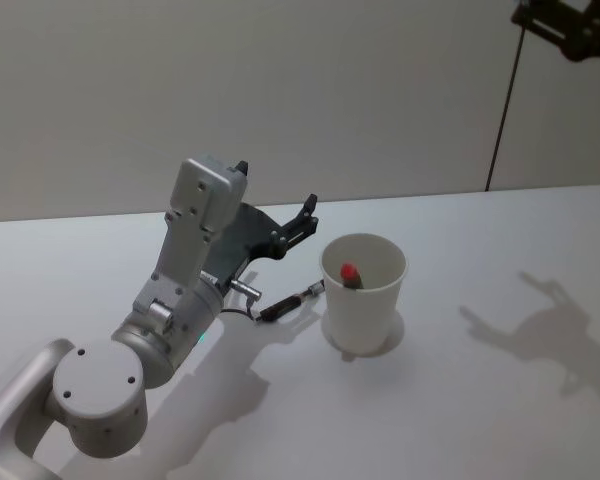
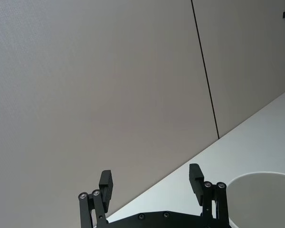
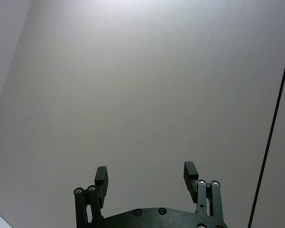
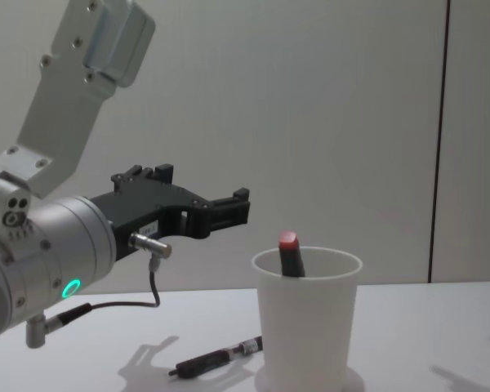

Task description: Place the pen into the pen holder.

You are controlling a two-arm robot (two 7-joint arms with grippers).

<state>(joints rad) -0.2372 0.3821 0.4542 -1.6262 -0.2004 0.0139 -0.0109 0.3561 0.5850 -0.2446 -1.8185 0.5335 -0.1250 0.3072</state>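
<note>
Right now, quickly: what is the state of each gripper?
Left gripper: open, empty, in the air beside the pen holder.
Right gripper: open, empty, high up.

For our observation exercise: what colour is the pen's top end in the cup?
Red; the pen shows best in chest view.

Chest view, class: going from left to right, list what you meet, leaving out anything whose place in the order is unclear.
left gripper, open and held in the air → pen holder, with the pen standing in it → dark vertical seam in the wall
</note>
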